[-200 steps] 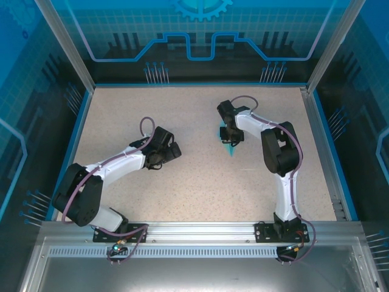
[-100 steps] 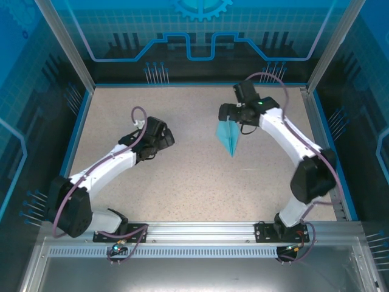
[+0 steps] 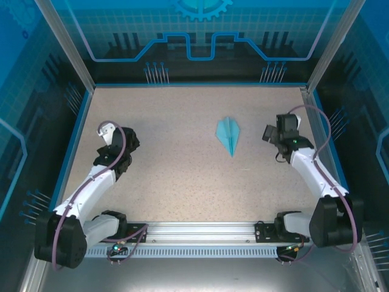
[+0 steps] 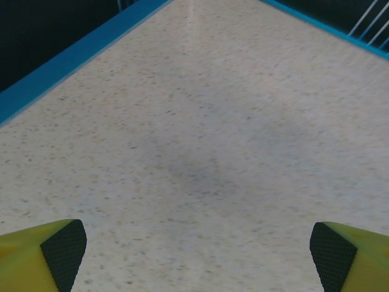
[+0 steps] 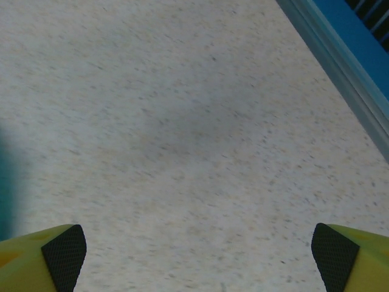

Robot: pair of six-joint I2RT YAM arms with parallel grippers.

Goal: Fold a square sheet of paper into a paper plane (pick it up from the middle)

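Note:
The square sheet of paper is folded into a cyan paper plane (image 3: 229, 135). It lies flat on the speckled table (image 3: 182, 176), right of centre, nose pointing to the near edge, with nothing touching it. My right gripper (image 3: 276, 131) is to its right, apart from it, and open; its yellow fingers (image 5: 61, 255) stand wide over bare table. A blurred cyan strip of the paper plane (image 5: 3, 182) shows at the left edge of the right wrist view. My left gripper (image 3: 121, 145) is far to the left, open, with its fingers (image 4: 61, 255) spread wide and nothing between them.
A raised blue rim (image 3: 79, 140) borders the table on the left, the far side and the right (image 3: 331, 158). It shows close by in both wrist views, as the blue rim (image 4: 67, 61) on the left and the blue rim (image 5: 346, 55) on the right.
The right gripper opened, let go of the paper plane and swung away to the right. The left arm drew back to the left. The plane now lies alone on the table.

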